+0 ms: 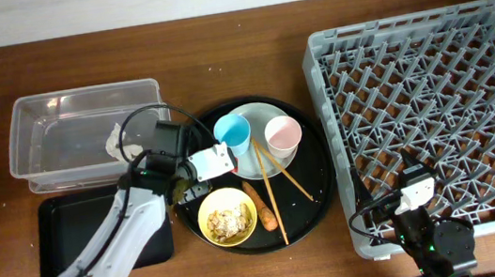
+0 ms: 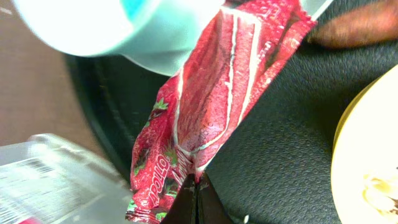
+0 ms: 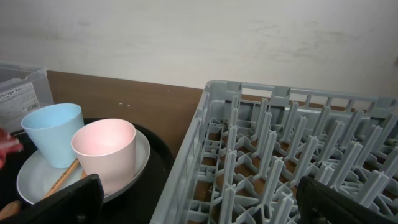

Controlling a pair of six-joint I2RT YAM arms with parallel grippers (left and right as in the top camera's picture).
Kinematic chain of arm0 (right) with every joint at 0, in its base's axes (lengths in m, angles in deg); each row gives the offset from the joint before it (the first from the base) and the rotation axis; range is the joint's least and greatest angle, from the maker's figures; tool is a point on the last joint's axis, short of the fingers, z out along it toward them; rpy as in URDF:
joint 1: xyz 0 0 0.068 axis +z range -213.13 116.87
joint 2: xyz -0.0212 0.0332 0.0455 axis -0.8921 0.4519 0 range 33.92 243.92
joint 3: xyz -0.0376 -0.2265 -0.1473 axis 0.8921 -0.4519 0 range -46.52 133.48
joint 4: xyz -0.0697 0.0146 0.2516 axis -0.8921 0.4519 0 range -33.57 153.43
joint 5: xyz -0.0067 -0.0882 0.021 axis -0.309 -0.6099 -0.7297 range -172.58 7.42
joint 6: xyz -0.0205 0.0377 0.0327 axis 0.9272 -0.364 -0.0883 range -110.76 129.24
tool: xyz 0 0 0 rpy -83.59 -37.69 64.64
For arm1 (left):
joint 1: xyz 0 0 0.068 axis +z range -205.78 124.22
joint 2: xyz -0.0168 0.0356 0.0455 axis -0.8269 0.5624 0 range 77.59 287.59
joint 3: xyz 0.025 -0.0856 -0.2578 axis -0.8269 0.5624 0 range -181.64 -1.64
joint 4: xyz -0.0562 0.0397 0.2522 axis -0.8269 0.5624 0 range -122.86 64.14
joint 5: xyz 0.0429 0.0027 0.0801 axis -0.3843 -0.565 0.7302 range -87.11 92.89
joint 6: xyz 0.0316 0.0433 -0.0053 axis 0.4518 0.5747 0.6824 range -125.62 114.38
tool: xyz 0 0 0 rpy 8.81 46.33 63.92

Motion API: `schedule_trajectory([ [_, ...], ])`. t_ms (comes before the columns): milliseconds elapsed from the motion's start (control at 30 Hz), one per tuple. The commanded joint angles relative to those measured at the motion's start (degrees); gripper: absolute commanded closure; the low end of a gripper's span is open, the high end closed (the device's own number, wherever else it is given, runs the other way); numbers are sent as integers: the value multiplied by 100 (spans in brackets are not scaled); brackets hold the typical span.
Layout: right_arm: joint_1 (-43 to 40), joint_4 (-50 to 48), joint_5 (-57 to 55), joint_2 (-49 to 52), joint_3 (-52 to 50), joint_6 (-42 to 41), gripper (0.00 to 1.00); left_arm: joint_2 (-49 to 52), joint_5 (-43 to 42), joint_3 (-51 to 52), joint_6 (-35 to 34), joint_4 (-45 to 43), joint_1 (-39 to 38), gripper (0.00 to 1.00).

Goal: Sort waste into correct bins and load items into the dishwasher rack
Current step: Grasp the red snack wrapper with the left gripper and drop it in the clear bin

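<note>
Red snack wrapper (image 2: pixel 217 112), clamped at its near end by your left pincer (image 2: pixel 196 202), stretches ahead. The clear tub (image 1: pixel 68 142) lies desk-left, and your right pincer (image 3: pixel 199 202) gapes.

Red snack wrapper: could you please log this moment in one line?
left gripper: shut on red snack wrapper | right gripper: open, empty | wrapper location: round black tray

A dark brown wooden table (image 1: pixel 236 41) with a fine grain stretches ahead of the right gripper (image 3: pixel 199 205) to a plain off-white wall (image 3: pixel 186 37) (faintly mottled and scuffed). Wall and table meet directly, ahead and to that gripper's left. The light is soft and even, leaving a dull sheen on the wood and only weak shadows.
</note>
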Motion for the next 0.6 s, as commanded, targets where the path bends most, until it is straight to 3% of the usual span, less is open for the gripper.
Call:
schedule_trajectory([
  [0,20,33,-35,-42,-31,-9,2,-413,-20,22,-437,-212,17,100],
  [200,20,33,-33,-42,-31,-9,2,-951,752,-319,-2188,-699,603,100],
  [433,20,33,-35,-42,-31,-9,2,-544,730,-328,-3628,-1016,2026,100],
  [467,20,33,-33,-42,-31,-9,2,-385,713,-328,-3637,-1106,2109,94],
  [533,20,33,-33,-42,-31,-9,2,-114,710,-328,-3637,-1412,2140,46],
  [567,20,33,-33,-42,-31,-9,2,-90,710,-328,-3637,-1488,2140,34],
])
